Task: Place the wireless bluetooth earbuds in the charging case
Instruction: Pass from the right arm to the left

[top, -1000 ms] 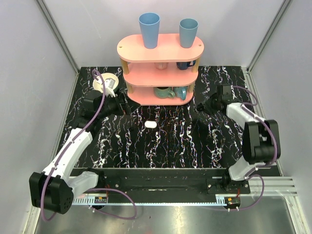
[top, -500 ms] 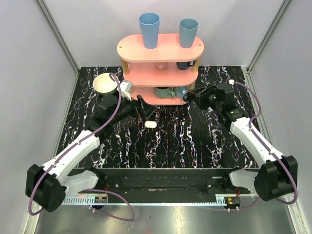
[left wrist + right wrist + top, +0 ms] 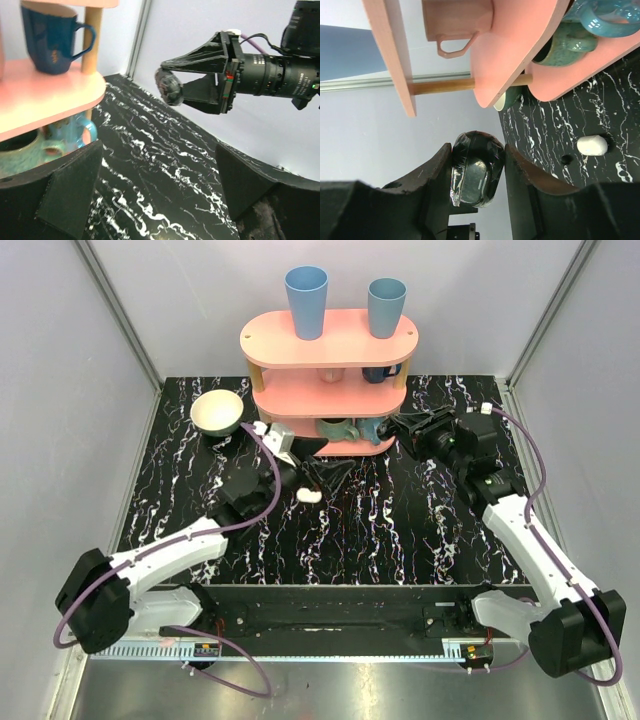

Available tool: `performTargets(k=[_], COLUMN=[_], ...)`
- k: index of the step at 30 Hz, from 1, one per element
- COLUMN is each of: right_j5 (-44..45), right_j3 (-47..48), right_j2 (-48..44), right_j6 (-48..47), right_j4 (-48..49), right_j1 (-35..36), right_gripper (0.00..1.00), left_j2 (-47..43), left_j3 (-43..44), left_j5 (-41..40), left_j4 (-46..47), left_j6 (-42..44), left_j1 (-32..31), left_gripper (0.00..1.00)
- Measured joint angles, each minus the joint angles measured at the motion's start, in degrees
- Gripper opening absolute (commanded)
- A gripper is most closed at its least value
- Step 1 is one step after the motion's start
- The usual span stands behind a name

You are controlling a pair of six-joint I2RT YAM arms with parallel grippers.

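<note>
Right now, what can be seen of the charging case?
The charging case is a small, glossy black oblong with rounded ends, plastic by its look. It is held in the air by the right gripper, in front of the pink shelf, close by the open left gripper, which does not hold it. It looks closed; no lid seam can be made out.

grey walls (image 3: 60, 360) | black white-veined tabletop (image 3: 400, 530) | pink three-tier shelf (image 3: 340, 342)
</note>
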Motion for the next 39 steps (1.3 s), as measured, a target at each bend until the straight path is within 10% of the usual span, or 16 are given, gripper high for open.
performTargets(k=[13, 28, 39], right_j5=[-3.21, -4.5, -4.52], right_j3=[0.0, -0.24, -0.28], right_j2=[-3.76, -6.23, -6.19], right_j6=[1.44, 1.03, 0.55], right_j4=[1.22, 1.18, 1.22], right_j1=[0.74, 1.01, 1.05], right_gripper=[0.06, 0.06, 0.06], left_j2=[16.81, 23.43, 26.45], left_j3=[-1.99, 5.4, 8.5], left_j5=[-6.62, -7.08, -7.48], left_j4=[29.77, 34.32, 34.88], left_j6=[1.75, -0.13, -3.19], left_j1=[-7.17, -8.37, -8.52], left_gripper=[0.99, 0.99, 0.79])
